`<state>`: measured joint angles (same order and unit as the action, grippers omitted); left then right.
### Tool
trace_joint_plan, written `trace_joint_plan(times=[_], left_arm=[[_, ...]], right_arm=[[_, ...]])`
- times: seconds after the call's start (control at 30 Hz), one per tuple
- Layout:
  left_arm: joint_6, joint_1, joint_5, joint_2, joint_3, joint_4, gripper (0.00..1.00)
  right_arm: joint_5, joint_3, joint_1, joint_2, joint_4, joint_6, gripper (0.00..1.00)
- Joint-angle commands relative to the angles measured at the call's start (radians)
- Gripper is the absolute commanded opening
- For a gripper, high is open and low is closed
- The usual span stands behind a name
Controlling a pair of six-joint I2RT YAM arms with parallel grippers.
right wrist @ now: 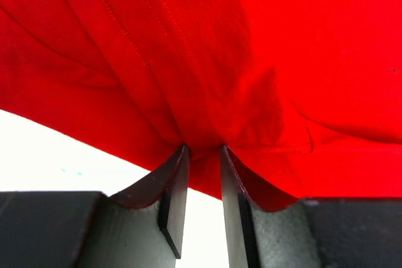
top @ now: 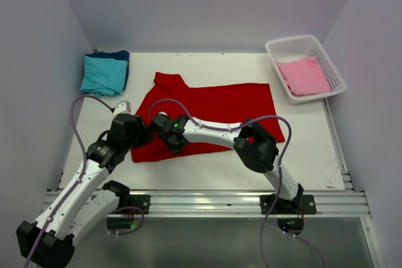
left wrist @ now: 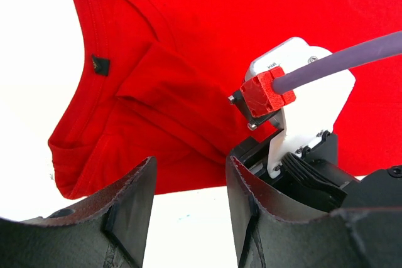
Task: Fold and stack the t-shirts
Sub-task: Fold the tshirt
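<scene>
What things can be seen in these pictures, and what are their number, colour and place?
red shirt: one, bright red, spread in the middle of the table
teal shirt: one, teal, folded, far left corner, on the blue shirt
blue shirt: one, dark blue, under the teal shirt
pink shirt: one, pink, inside the basket
basket: one, white, far right corner
table: one, white
rail: one, silver, near table edge
cables: two, purple, along the arms
left gripper: one, black, open, at the red shirt's near left edge
right gripper: one, black, closing on the red shirt
</scene>
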<state>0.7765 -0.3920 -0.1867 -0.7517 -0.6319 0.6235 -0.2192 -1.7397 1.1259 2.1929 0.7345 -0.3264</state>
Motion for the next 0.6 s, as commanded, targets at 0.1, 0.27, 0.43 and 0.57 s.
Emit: trace_joint_plan(times=[0.1,0.27,0.43,0.57], left_arm=[[0.021,0.002,0.001,0.017,-0.002,-0.011,0.52],[0.023,0.002,0.001,0.017,0.0,-0.01,0.52],[0.021,0.002,0.001,0.025,0.001,-0.005,0.52],[0.02,0.002,0.004,0.025,0.003,-0.005,0.52]], right_arm=[[-0.031,-0.037,0.008,-0.004,-0.023,0.015,0.29],[-0.029,-0.027,0.008,-0.002,-0.032,0.004,0.17],[-0.032,-0.015,0.008,-0.016,-0.041,0.0,0.01],[-0.031,-0.006,0.008,-0.053,-0.044,-0.003,0.0]])
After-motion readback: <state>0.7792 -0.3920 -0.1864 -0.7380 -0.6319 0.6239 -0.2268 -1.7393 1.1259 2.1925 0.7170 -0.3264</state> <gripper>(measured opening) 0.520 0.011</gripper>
